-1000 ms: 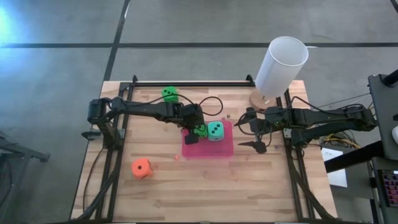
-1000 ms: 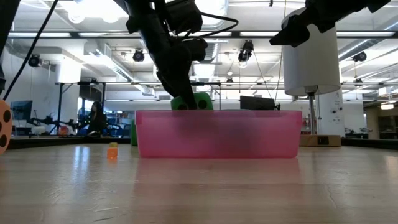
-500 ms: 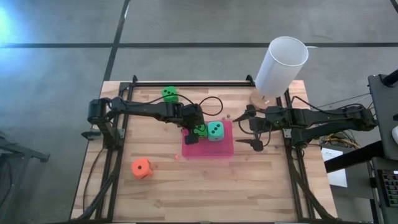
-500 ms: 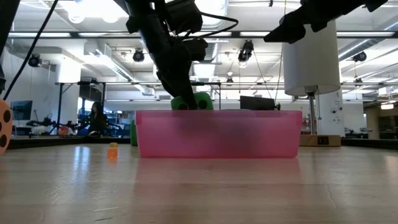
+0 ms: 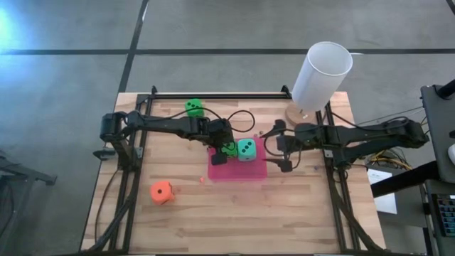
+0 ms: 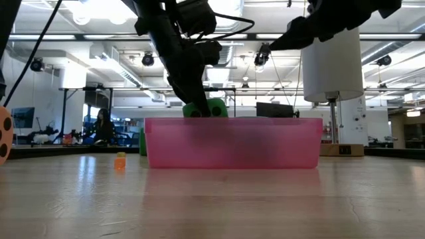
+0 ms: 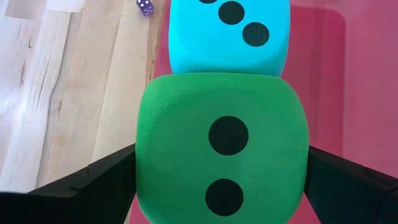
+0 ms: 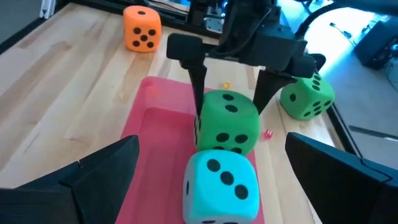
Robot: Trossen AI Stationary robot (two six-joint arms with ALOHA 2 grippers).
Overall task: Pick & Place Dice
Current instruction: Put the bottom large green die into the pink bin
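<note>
A bright green die hangs over the pink tray with my left gripper shut on it. It touches the teal die that sits in the tray. In the low view the green die shows above the tray's rim. A second green die rests on the table at the far left. The orange die rests near the left front. My right gripper hovers open just right of the tray, above the table, with nothing between its fingers. My left gripper pinches the green die between its two fingers, which lie on two opposite side faces. They come slanting down from the table's left side. The die sits level, its upper part above the tray's rim. The tray wall hides its underside.
A tall white cylinder stands on a wooden base at the table's far right corner. A tiny purple die and small orange bits lie on the wood near the tray. The table's front half is bare wood.
My right gripper has moved toward the table's left, closer to the pink tray. It has tipped a little further down and rolled slightly, and it stays open.
</note>
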